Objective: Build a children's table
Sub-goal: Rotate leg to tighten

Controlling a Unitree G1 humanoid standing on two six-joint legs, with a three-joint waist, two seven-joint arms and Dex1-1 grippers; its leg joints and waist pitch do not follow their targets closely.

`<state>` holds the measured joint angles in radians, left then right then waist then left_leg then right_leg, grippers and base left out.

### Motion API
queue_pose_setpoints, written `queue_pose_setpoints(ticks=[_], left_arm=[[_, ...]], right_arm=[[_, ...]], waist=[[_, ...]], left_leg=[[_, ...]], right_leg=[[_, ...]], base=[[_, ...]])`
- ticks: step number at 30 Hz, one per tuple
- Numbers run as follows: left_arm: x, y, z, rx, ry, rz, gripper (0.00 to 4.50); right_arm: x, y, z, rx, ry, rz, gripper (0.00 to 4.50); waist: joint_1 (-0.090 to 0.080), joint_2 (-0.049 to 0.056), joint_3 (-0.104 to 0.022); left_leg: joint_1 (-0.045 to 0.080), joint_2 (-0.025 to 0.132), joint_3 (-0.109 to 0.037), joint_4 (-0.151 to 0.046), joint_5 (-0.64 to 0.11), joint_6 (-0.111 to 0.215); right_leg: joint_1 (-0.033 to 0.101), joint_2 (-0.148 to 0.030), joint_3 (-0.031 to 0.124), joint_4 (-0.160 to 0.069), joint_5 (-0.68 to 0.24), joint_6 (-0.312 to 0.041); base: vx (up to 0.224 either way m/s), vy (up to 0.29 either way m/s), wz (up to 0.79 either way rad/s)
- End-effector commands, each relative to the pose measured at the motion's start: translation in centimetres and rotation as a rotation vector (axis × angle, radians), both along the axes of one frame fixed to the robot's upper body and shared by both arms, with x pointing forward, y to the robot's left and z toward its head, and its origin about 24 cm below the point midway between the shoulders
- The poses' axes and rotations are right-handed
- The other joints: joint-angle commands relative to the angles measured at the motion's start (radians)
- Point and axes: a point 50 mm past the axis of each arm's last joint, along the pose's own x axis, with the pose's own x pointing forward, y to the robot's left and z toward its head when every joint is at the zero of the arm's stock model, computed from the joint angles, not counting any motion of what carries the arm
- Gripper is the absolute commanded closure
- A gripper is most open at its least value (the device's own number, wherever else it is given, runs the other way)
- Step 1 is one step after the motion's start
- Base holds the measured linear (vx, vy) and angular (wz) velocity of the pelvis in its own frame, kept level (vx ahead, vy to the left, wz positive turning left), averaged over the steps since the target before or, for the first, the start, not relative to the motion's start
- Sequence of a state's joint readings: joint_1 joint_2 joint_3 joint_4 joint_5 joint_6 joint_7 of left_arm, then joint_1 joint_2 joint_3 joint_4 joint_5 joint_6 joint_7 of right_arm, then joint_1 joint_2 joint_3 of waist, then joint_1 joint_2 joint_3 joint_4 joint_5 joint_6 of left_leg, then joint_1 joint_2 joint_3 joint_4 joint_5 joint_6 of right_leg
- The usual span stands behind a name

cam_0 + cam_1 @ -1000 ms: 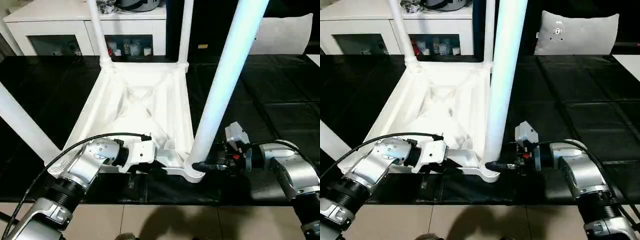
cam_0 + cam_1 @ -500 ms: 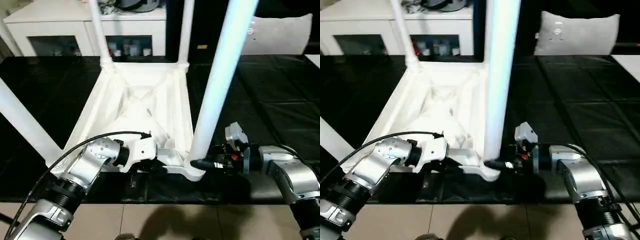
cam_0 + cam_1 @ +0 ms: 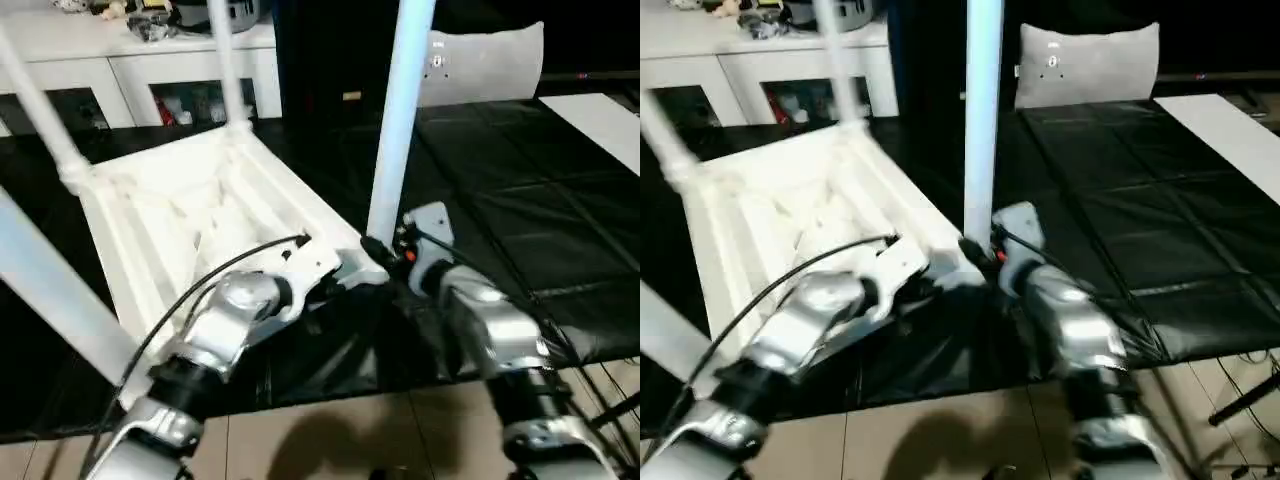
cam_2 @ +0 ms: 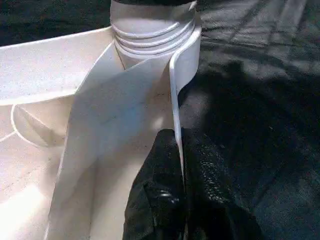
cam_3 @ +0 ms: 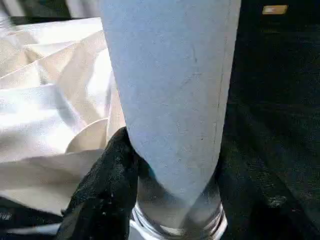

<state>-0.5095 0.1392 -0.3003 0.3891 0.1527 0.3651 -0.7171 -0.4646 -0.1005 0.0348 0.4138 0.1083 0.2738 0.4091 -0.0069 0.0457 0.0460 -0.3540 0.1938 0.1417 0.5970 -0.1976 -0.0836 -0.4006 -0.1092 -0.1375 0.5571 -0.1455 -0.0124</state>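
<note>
The white children's table lies upside down on the black cover, its ribbed underside point(image 3: 170, 210) facing up and its legs pointing upward. The near right leg point(image 3: 398, 130) stands almost straight in its corner socket point(image 4: 150, 30). My right gripper point(image 3: 378, 250) is shut on the base of that leg point(image 5: 170, 75), one black finger point(image 5: 107, 185) pressed on each side. My left gripper point(image 3: 335, 288) is shut on the thin rim of the top point(image 4: 176, 100), just beside that corner. Two far legs point(image 3: 228, 60) and the near left leg point(image 3: 60, 300) also stand up.
The black-covered work surface point(image 3: 520, 200) stretches to the right, and its front edge meets the tiled floor point(image 3: 330, 440). A white cabinet point(image 3: 150, 60) with clutter stands behind. A grey cushion point(image 3: 490, 60) rests at the back right, and a white board point(image 3: 600, 120) lies at the far right.
The whole picture has swung and tilted, so the camera has moved. Both grippers keep their holds, left on the rim and right on the leg's base. The held leg now looks closer to upright.
</note>
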Motion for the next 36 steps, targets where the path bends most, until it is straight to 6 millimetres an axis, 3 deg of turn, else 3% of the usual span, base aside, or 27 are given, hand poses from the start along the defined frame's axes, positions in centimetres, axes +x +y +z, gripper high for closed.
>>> queue_pose_setpoints(ticks=[1,2,4,7,8,11,13,14,17,23,27,30,36], left_arm=[[-0.6,-3.5,2.0,-0.081,-0.068,-0.138,4.5],[-0.6,-3.5,2.0,-0.081,-0.068,-0.138,4.5],[-0.6,-3.5,2.0,-0.081,-0.068,-0.138,4.5],[-0.6,-3.5,2.0,-0.081,-0.068,-0.138,4.5],[-0.6,-3.4,2.0,-0.074,-0.069,-0.139,4.5],[-0.6,-1.1,1.4,-0.018,-0.074,-0.188,4.5],[-0.6,0.6,1.1,0.017,-0.076,-0.22,4.5],[-0.5,1.2,1.1,0.03,-0.078,-0.228,4.5],[-0.3,1.9,1.1,0.045,-0.085,-0.256,4.5],[-1.0,2.9,1.4,0.046,-0.084,-0.413,4.5],[-1.8,3.5,1.2,0.069,-0.046,-0.547,4.5],[-2.2,3.7,1.2,0.064,-0.033,-0.594,4.5],[-2.7,4.0,1.3,0.077,-0.018,-0.677,4.5]], right_arm=[[-0.6,1.9,-1.6,-0.004,0.075,0.055,1.99],[-0.6,1.9,-1.6,-0.004,0.075,0.055,1.99],[-0.6,1.9,-1.6,-0.004,0.075,0.055,1.99],[-0.6,1.9,-1.6,-0.004,0.075,0.055,1.99],[-0.7,1.8,-1.4,0.007,0.067,0.056,1.66],[-1.5,-0.3,-0.8,0.035,0.012,0.156,1.61],[-2.0,-2.1,0.0,0.031,-0.028,0.225,1.54],[-2.1,-2.9,0.4,0.021,-0.045,0.257,1.21],[-2.5,-4.0,0.8,-0.009,-0.046,0.335,1.03],[-3.1,-5.8,1.6,-0.078,-0.035,0.5,0.58],[-4.0,-6.2,2.1,-0.075,0.017,0.672,0.97],[-4.4,-6.1,2.1,-0.058,0.056,0.749,1.21],[-5.0,-5.9,1.9,-0.041,0.101,0.842,1.81]], waist=[[0.002,-0.007,-0.057],[0.006,-0.009,-0.059],[0.012,-0.01,-0.06],[0.02,-0.01,-0.062],[0.022,-0.009,-0.061],[0.027,-0.01,-0.061],[0.039,-0.009,-0.063],[0.048,-0.008,-0.066],[0.056,-0.007,-0.067],[0.073,-0.006,-0.069],[0.085,-0.004,-0.068],[0.099,-0.009,-0.064],[0.113,-0.013,-0.065]], left_leg=[[-0.008,0.013,-0.005,-0.078,-0.376,0.049],[-0.003,0.013,-0.002,-0.077,-0.361,0.051],[-0.011,0.015,0.0,-0.08,-0.324,0.058],[-0.012,0.017,0.004,-0.081,-0.282,0.064],[-0.011,0.017,0.005,-0.082,-0.281,0.065],[-0.009,0.018,0.007,-0.081,-0.291,0.072],[-0.01,0.019,0.008,-0.081,-0.266,0.082],[-0.009,0.023,0.007,-0.08,-0.248,0.09],[-0.01,0.023,0.01,-0.078,-0.215,0.093],[-0.007,0.027,0.013,-0.075,-0.193,0.094],[-0.009,0.028,0.014,-0.073,-0.199,0.106],[-0.004,0.031,0.016,-0.076,-0.222,0.09],[-0.004,0.031,0.014,-0.078,-0.219,0.073]], right_leg=[[0.05,-0.037,0.022,-0.096,-0.547,-0.053],[0.047,-0.038,0.029,-0.091,-0.519,-0.075],[0.052,-0.039,0.039,-0.079,-0.468,-0.104],[0.056,-0.04,0.05,-0.068,-0.406,-0.133],[0.056,-0.041,0.051,-0.068,-0.404,-0.138],[0.057,-0.042,0.052,-0.071,-0.423,-0.13],[0.059,-0.042,0.056,-0.069,-0.393,-0.131],[0.061,-0.042,0.058,-0.063,-0.361,-0.138],[0.059,-0.041,0.059,-0.053,-0.305,-0.175],[0.06,-0.042,0.063,-0.044,-0.264,-0.198],[0.062,-0.041,0.062,-0.044,-0.277,-0.202],[0.056,-0.042,0.064,-0.047,-0.326,-0.193],[0.056,-0.044,0.066,-0.046,-0.36,-0.176]], base=[[0.0,0.0,0.0],[0.0,0.0,0.0],[0.0,0.0,0.0],[0.0,0.0,0.0],[0.0,0.0,0.0],[0.0,0.0,0.0],[0.0,0.0,0.0],[0.0,0.0,0.0],[0.0,0.0,0.0],[0.0,0.0,0.0],[0.0,0.0,0.0],[0.0,0.0,0.0],[0.0,0.0,0.0]])
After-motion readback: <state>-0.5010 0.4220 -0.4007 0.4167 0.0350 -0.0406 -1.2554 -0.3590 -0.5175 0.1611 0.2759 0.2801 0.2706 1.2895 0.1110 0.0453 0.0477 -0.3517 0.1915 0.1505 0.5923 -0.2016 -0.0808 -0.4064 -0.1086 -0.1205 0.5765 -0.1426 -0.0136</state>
